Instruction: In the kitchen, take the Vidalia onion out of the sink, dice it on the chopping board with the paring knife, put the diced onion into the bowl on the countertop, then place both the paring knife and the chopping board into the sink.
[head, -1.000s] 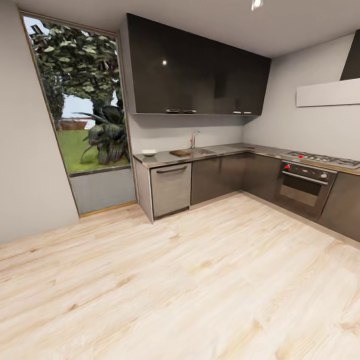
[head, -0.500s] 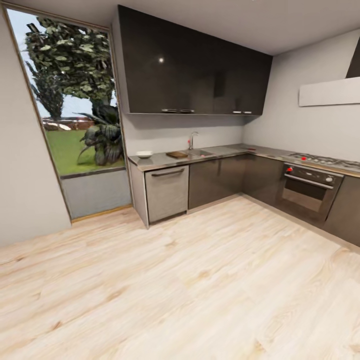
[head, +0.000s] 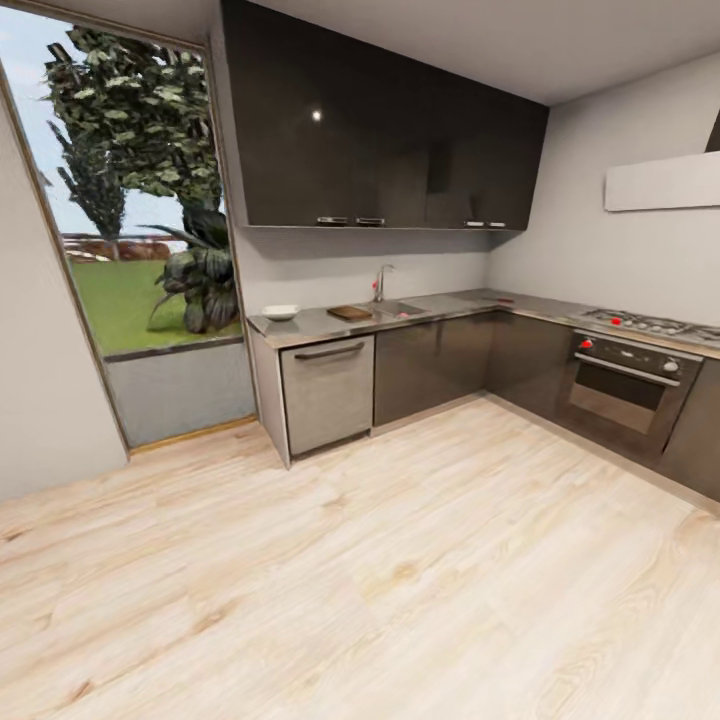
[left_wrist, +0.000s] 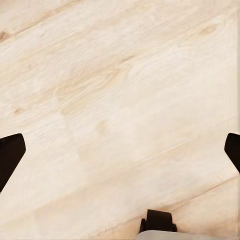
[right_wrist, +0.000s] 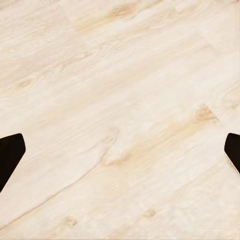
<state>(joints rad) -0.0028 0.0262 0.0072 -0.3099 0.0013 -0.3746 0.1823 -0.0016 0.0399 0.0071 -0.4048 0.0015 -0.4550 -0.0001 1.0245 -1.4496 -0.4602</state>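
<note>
From the head view, the kitchen lay across a wide stretch of light wooden floor (head: 400, 560). The countertop (head: 450, 305) ran along the far wall under glossy black cabinets (head: 380, 130) and turned the corner toward a hob (head: 650, 323) and an oven (head: 625, 385). The bowl (head: 280, 312) sat near the counter's left end, above a grey dishwasher front (head: 325, 390). The board (head: 350, 313) lay flat on the counter between the bowl and the sink (head: 405, 308), apart from the bowl and just beside the basin. The tap (head: 381, 282) rose behind the sink. The onion and the knife were too small to make out at that distance. A tall window (head: 130, 220) with trees and grass outside stood left of the cabinets.

In the left wrist view, the left gripper (left_wrist: 120, 150) hung over bare floor, its dark fingertips (left_wrist: 9, 155) at opposite edges of the picture, spread wide with nothing between them.

In the right wrist view, the right gripper (right_wrist: 120, 150) was likewise over floor planks, its fingertips (right_wrist: 9, 155) wide apart and holding nothing.
</note>
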